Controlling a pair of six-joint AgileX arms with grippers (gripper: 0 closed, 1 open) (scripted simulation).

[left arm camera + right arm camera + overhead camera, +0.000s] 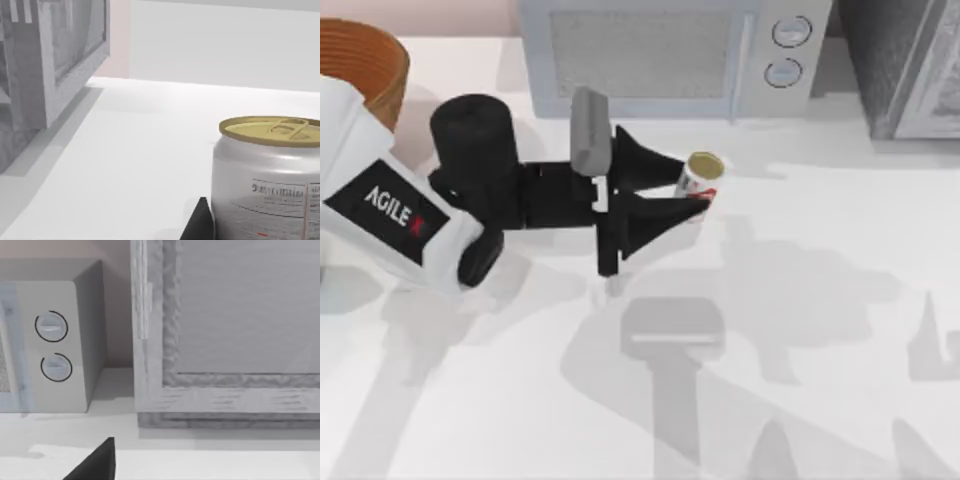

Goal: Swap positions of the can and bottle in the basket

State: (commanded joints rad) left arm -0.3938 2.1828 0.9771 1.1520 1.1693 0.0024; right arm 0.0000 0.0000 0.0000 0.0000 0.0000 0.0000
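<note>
The left end effector [692, 192] holds the can [701, 174], its 2 fingers closed on either side of it above the desk [800, 300], in front of the microwave [660, 55]. Opening too early could tip the upright can or let it slip. The basket [365, 60] sits at the far-left corner. The desk is plain white, with a grey cabinet [225, 340] at the back.

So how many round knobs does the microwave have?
2. Both sit on the microwave front, at its right end: one knob above, the other knob just below it.
</note>
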